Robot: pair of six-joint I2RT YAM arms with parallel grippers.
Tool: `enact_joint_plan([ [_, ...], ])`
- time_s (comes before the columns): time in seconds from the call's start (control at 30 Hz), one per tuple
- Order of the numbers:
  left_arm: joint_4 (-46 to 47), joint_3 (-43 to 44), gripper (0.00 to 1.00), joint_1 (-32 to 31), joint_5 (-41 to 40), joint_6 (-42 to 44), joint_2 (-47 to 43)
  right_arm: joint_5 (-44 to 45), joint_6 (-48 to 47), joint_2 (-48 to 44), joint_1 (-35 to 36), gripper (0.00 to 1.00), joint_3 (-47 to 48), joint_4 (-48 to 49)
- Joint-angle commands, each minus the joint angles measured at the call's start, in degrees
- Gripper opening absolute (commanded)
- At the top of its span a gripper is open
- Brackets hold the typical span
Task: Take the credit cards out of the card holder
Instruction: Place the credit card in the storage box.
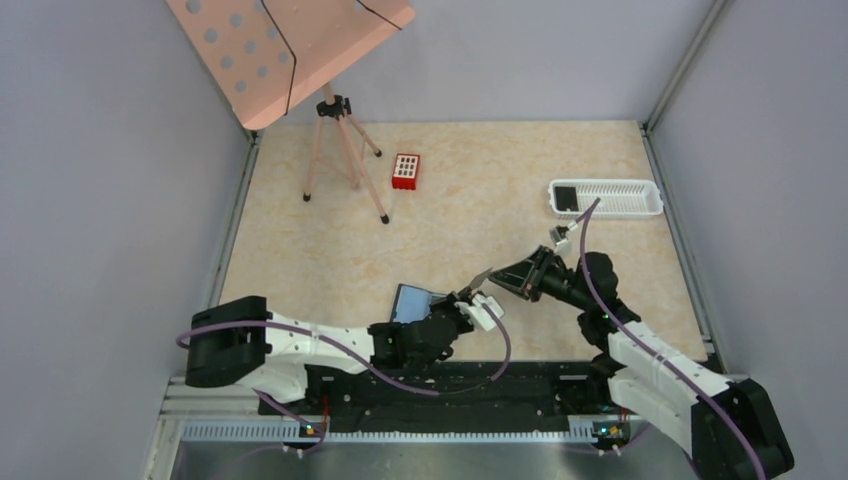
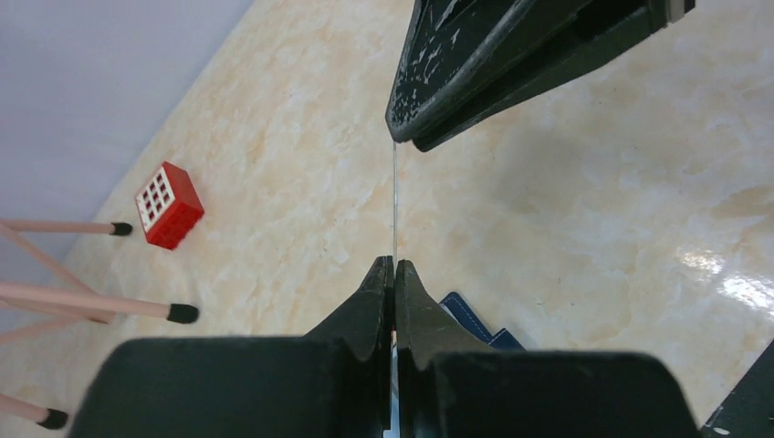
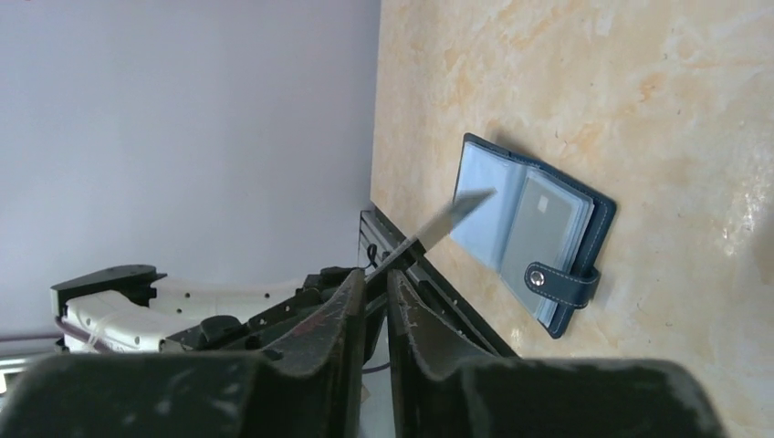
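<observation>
The blue card holder (image 1: 410, 300) lies open on the table, snap tab out, with a greyish card in one pocket (image 3: 540, 226). A corner of the holder (image 2: 475, 319) shows beside my left fingers. One thin credit card (image 1: 480, 277) hangs in the air between both grippers, edge-on (image 2: 394, 201) in the left wrist view and blurred (image 3: 452, 219) in the right wrist view. My left gripper (image 2: 394, 265) is shut on its near end. My right gripper (image 3: 376, 274) stands at the card's far end with a narrow gap between its jaws, wider than the card.
A white slotted tray (image 1: 620, 198) at the back right holds one dark card (image 1: 566, 197). A red block (image 1: 405, 171) and a tripod (image 1: 340, 150) carrying a pink perforated board stand at the back left. Grey walls enclose the table.
</observation>
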Motion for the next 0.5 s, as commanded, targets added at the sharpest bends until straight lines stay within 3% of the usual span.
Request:
enact_joint_plan([
  [0.0,-4.89,2.11,0.00,1.60,-1.22,-11.40,-5.39,-1.12,-5.62,-1.68,0.13,0.24,0.10,3.85],
  [0.13,-11.73,-0.32,0.00,7.64,8.57,-26.97,-15.11,-0.82,-11.57,-6.08,0.08,0.36,0.48,4.49],
  [0.33,-14.43,-6.21,0.00,16.68,22.15,-43.36,-28.98,-0.90,-22.21,-11.27,0.13,0.41,3.37,2.74],
  [0.47,-13.37,-9.01,0.00,18.94,30.16,-48.44,-35.15,-4.77,-20.14,-12.92,0.08,0.44,-0.86,19.06],
])
